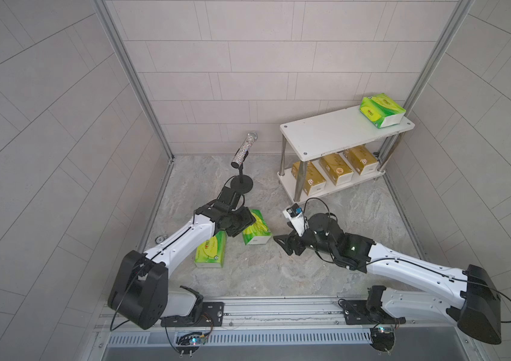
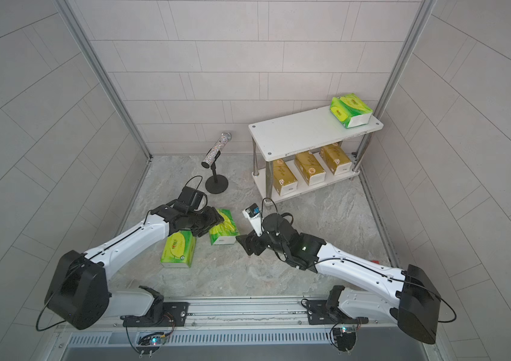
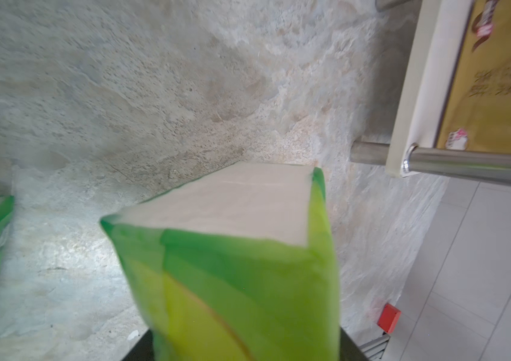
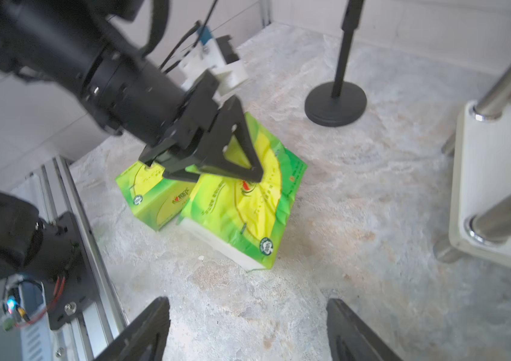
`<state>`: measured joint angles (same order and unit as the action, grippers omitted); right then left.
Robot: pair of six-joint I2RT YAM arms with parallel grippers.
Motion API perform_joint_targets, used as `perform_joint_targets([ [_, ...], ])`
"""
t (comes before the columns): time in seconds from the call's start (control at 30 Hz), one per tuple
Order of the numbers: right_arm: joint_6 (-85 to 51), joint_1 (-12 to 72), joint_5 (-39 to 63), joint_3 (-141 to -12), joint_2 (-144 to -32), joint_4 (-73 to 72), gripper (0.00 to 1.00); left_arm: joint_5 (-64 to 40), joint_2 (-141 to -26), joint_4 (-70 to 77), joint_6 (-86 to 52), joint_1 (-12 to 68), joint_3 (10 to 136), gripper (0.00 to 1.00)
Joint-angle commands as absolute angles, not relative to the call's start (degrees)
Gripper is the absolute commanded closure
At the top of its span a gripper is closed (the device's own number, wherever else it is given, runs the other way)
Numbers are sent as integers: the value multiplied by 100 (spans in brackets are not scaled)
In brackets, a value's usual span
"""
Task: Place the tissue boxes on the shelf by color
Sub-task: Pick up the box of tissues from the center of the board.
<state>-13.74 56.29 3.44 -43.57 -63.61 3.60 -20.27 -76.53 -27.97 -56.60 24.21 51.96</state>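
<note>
My left gripper point(image 4: 206, 170) is clamped on a green pack point(image 4: 248, 215) near the middle, with a second green pack point(image 1: 210, 253) at its 7 o'clock. My right gripper point(image 4: 248, 326), at its 3 o'clock, stands apart. At 1 o'clock the shelf point(image 1: 326, 131) carries a third green pack point(image 1: 380, 109) on top and three gold packs point(image 1: 335, 168) below.

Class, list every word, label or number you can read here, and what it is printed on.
No text is legible.
Gripped green pack: red brand mark, round seal, blurred.
Other green pack: same marks, blurred.
Gold pack: pale characters, blurred.
In both top views: print too small.
</note>
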Motion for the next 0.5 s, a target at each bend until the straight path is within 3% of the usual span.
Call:
perform_joint_targets([
  [0.0,283,6248,-770,-4234,-6323,259,15,-2233,-7290,-3220,-6317,2351,5370,39],
  [0.27,1600,7127,-1972,-4190,-6675,-625,11,-2543,-7057,-3901,-6556,2305,5754,38],
  [0.47,2409,7320,-1955,-4157,-7155,-1130,9,-2632,-6964,-4210,-6662,2303,5933,38],
])
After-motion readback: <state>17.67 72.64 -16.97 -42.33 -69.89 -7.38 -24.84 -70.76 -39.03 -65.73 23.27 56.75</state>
